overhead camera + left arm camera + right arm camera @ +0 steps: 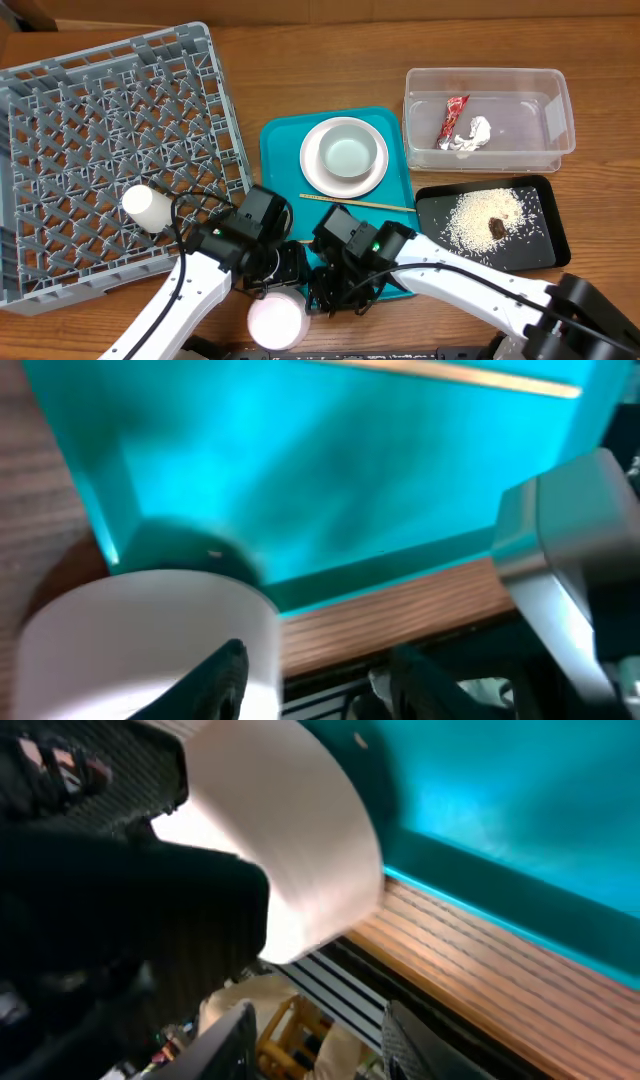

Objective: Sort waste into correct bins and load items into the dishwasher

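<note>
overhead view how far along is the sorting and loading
Done: red wrapper, tissue in clear tub; rice, brown scrap in black tray; white cup in rack. In hand: pink bowl at left pincer, grip unclear; right pincer open beside it. To do: plate, grey-green bowl, chopsticks on teal tray.

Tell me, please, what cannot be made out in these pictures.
- Whether the left claw grips the pink bowl: left wrist view, blurred, fingers cut by the bottom edge.
- The teal tray, near end: overhead, partly under the right arm.
- Pink bowl's inside: overhead, washed out by glare.
</note>
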{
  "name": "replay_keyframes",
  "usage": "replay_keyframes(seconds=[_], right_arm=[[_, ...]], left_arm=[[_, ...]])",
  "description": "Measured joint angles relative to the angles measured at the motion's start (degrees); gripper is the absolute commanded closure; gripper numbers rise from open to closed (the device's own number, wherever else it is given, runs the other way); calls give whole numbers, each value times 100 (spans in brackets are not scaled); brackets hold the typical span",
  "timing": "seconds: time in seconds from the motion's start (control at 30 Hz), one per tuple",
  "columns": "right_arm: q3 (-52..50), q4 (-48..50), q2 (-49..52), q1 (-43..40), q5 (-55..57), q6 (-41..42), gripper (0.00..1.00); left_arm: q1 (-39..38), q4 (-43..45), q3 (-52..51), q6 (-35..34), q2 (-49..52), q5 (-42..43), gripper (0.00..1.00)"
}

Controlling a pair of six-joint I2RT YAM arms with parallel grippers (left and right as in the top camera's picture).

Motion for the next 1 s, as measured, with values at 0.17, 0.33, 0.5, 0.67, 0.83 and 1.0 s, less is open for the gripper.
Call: replay_keyframes(seconds=[0.17, 0.33, 0.5, 0.67, 0.83, 1.0], right_arm=[[116, -616, -24, -15, 461, 103, 55], [116, -1169, -24, -17, 1019, 299, 54], [109, -1071, -24, 33, 1327, 610, 54], [66, -704, -24, 302, 1462, 874, 53], [59, -551, 133, 568, 1558, 1161, 53], [55, -459, 647, 621, 1403, 1259, 53]], left_arm=[[-81, -503, 131, 57, 7, -214, 49], [-76, -1502, 138, -264, 11, -1235, 48], [7, -1982, 138, -855, 13, -1939, 53], [7, -1873, -96, -1147, 13, -2175, 52], [9, -1773, -457, -1268, 74, -2253, 52], [9, -1770, -466, -1429, 76, -2321, 52]])
